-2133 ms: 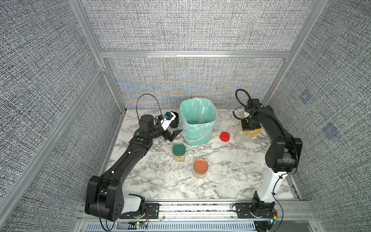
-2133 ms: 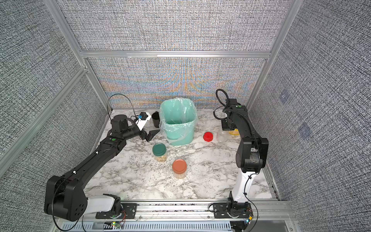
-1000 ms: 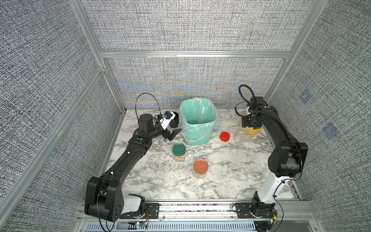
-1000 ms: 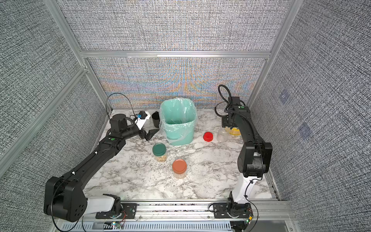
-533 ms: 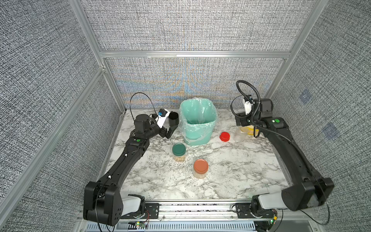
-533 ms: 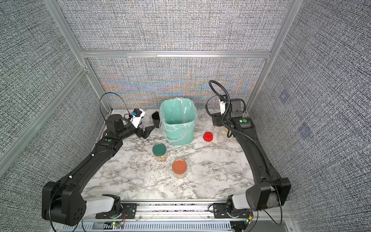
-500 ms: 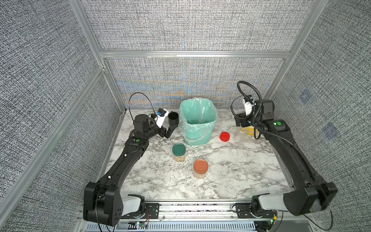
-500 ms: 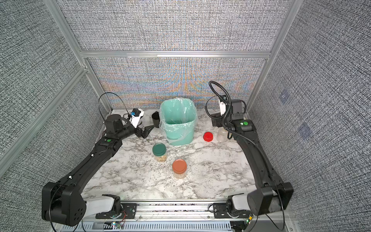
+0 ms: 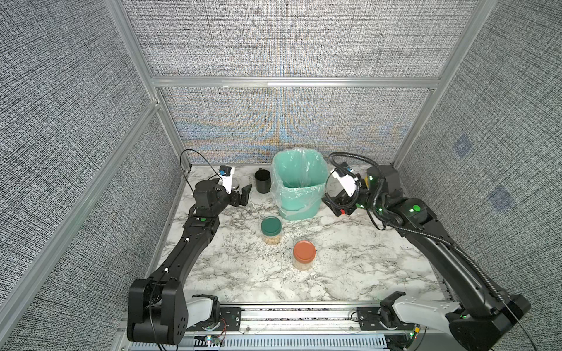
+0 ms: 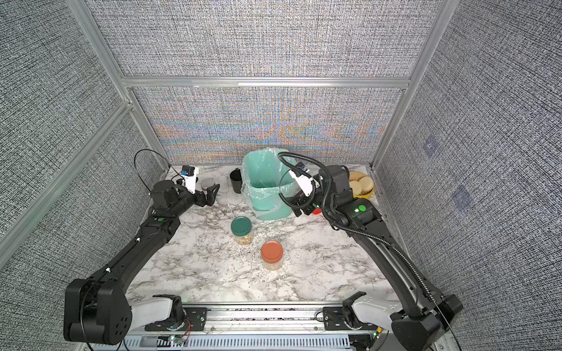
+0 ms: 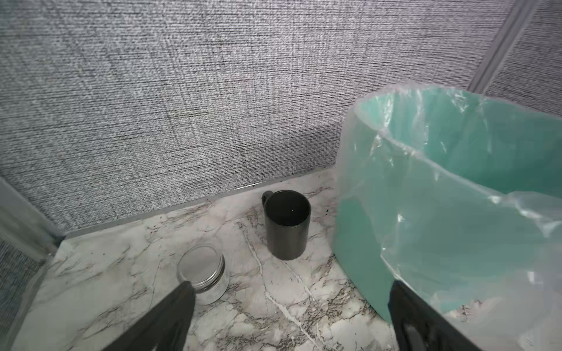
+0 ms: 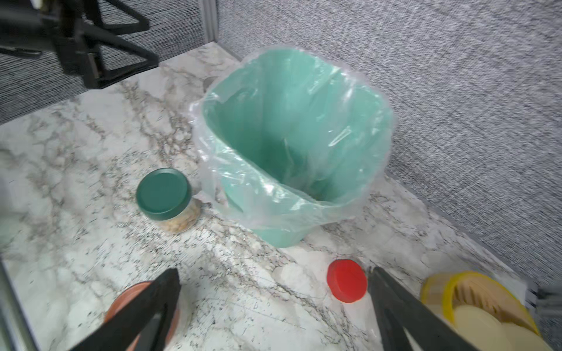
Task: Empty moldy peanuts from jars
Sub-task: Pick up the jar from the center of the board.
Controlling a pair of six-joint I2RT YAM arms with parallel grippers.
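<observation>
Over the table (image 9: 243, 273), left claw (image 11: 290, 284) and right claw (image 12: 273, 271) spread wide, empty. The green-lid jar (image 9: 271, 226) looks light, hard, slippery; grab round its clear side.

A black cylindrical mug (image 11: 286, 225) stood upright at the frame's centre on the white marble tabletop (image 11: 121, 258), near a mint-green plastic bin lined with a clear bag (image 11: 456, 197) that filled the right. At lower left, a small clear silver-topped jar (image 11: 203, 273) was partly overlapped by one widely spread finger of the left end effector (image 11: 290, 285).
</observation>
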